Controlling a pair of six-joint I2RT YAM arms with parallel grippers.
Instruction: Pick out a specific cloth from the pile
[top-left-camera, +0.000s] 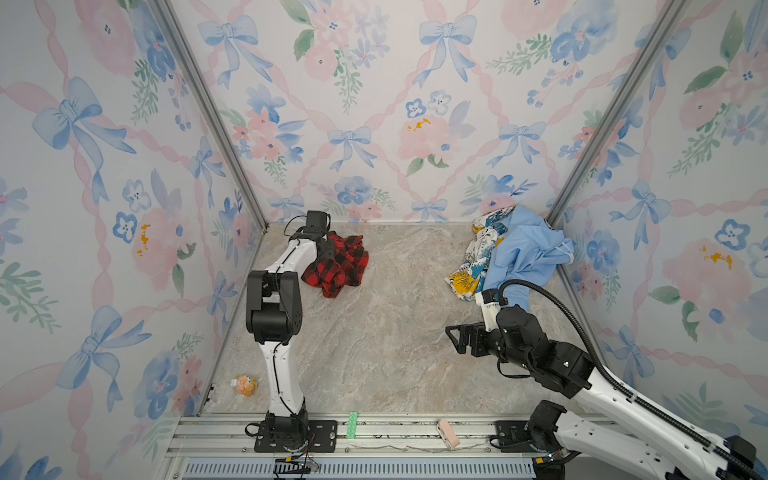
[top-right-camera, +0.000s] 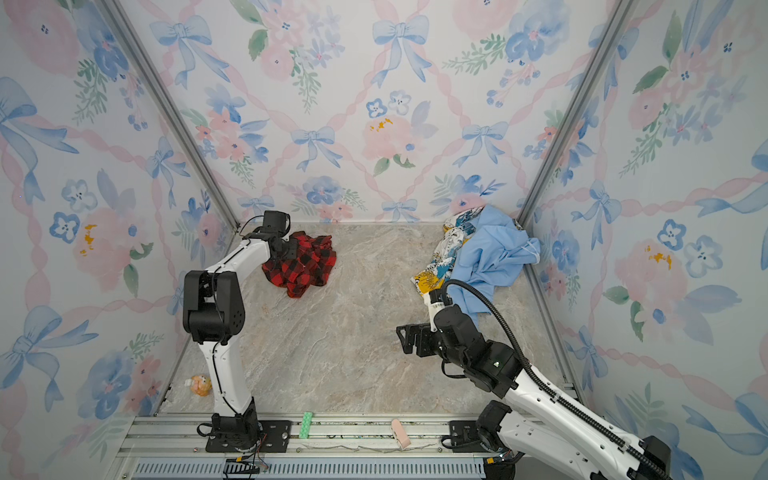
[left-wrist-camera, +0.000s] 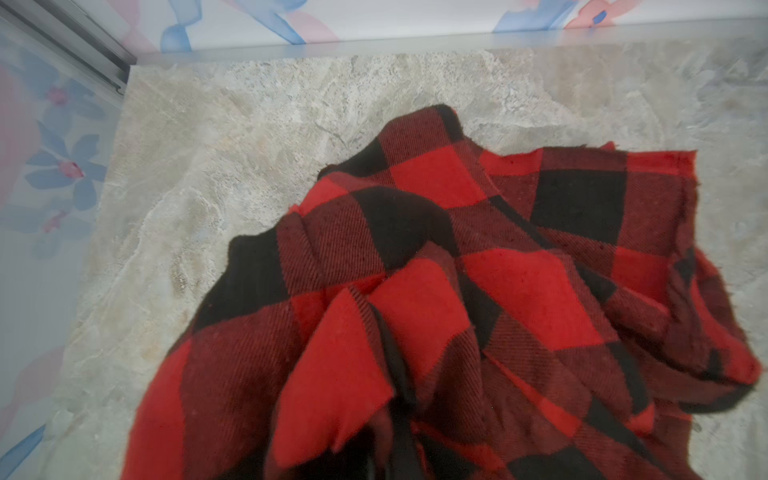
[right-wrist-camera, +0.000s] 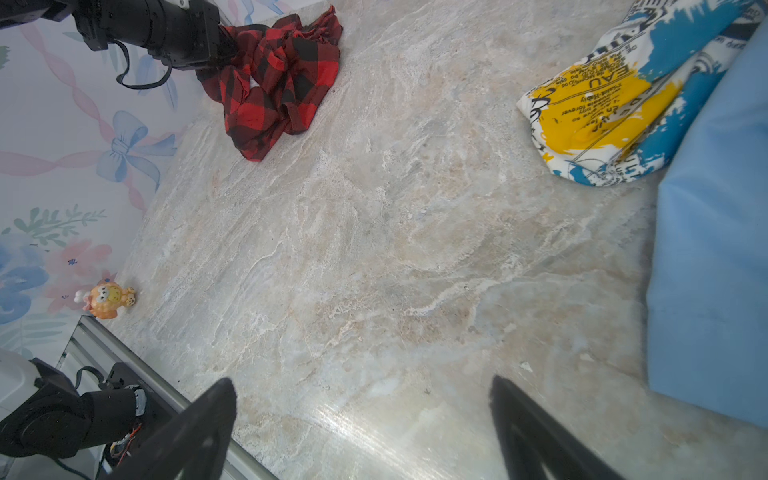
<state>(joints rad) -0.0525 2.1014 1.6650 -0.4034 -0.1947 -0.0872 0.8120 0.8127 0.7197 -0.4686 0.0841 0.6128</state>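
The left pincer (top-left-camera: 328, 251) grips a crumpled red-and-black checked flannel cloth (top-left-camera: 345, 268) on the beige marbled counter (top-left-camera: 374, 340), well apart from the light-blue and printed garment pile (top-left-camera: 521, 249); the right pincer (right-wrist-camera: 359, 390) gapes empty.

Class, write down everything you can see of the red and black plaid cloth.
The plaid cloth is soft, woven-looking flannel in large red and black checks with a frayed edge. It lies crumpled in folds on the marble-look table, near the far left corner, well apart from the pile. The left hand is shut on a bunched part of it; nothing else touches it.
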